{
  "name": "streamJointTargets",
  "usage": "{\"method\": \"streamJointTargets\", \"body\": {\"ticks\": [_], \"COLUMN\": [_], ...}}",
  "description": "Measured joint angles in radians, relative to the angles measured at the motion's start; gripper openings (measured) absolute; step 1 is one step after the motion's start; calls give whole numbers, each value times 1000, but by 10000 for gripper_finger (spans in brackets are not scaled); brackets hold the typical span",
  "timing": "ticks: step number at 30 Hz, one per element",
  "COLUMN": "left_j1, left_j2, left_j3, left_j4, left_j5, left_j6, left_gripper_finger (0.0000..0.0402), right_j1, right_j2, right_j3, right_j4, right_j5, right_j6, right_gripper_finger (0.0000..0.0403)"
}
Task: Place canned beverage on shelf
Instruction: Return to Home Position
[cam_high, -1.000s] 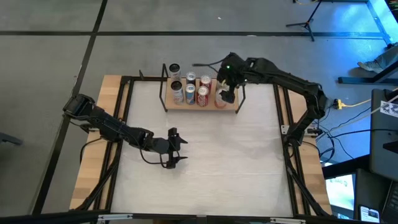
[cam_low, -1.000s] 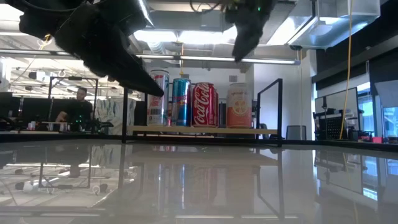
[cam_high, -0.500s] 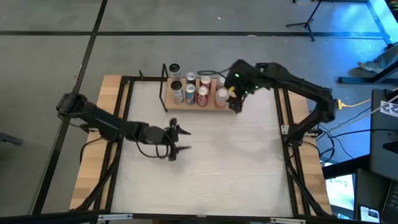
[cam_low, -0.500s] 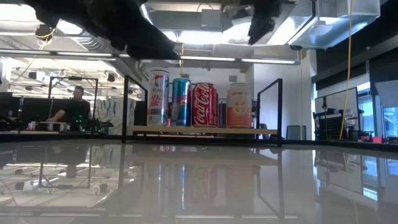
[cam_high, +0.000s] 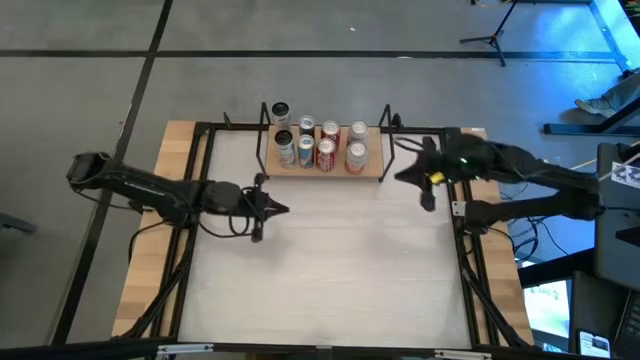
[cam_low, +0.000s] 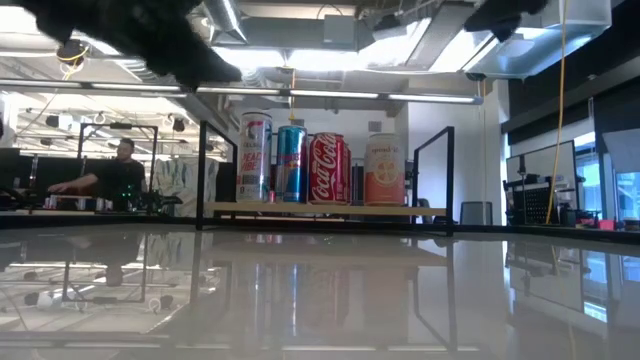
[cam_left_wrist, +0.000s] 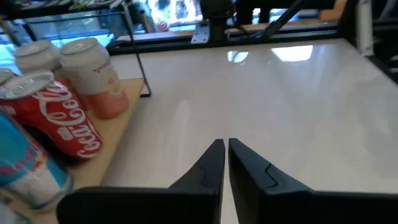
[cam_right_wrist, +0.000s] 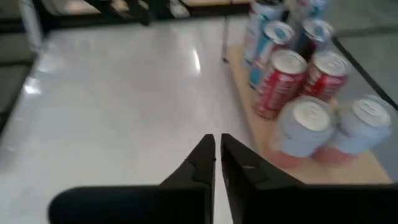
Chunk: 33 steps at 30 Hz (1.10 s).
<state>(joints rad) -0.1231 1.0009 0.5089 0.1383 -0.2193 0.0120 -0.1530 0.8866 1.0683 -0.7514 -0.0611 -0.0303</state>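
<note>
Shelf (cam_high: 372, 168): light-wood board on thin black wire frame, at the middle of the table's (cam_high: 330, 285) far edge. Cans (cam_high: 326, 152) are stood on it in a double row: silver, blue, red, orange-white. Left gripper (cam_high: 281, 209) is held above the table before the shelf's left end, arm stretched level. Right gripper (cam_high: 402, 179) is held just off the shelf's right end. Both pincers are seen nearly pressed together, nothing gripped.

Cans (cam_high: 325, 148) on shelf (cam_high: 372, 166), seemingly two rows
</note>
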Motion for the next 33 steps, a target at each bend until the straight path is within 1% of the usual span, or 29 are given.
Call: {"method": "streamJointTargets", "body": {"ticks": [2,5,9,13,16,20,24,27,30,33], "left_j1": [31,78,118,117,108,108,108,107,107,107], "left_j2": [-33,-99,-203,-301,-375,-453,-510,-526,-526,-526], "left_j3": [-57,-157,-272,-363,-420,-475,-502,-502,-502,-502], "left_j4": [56,154,228,302,337,354,349,351,350,350], "left_j5": [60,128,135,153,170,152,159,189,186,185], "left_j6": [0,-9,-47,-88,-105,-114,-115,-111,-109,-102], "left_gripper_finger": [16,12,2,4,6,6,7,7,7,7], "right_j1": [20,48,64,62,62,62,61,61,61,61], "right_j2": [-98,-215,-377,-527,-608,-670,-681,-681,-680,-681], "right_j3": [-101,-236,-386,-513,-597,-678,-751,-820,-901,-968], "right_j4": [72,162,227,311,416,581,669,762,851,883], "right_j5": [-22,-45,-27,-28,-27,-27,-26,-26,-8,-2], "right_j6": [15,52,77,77,89,128,107,101,101,101], "right_gripper_finger": [31,33,27,22,21,21,21,21,21,21]}}
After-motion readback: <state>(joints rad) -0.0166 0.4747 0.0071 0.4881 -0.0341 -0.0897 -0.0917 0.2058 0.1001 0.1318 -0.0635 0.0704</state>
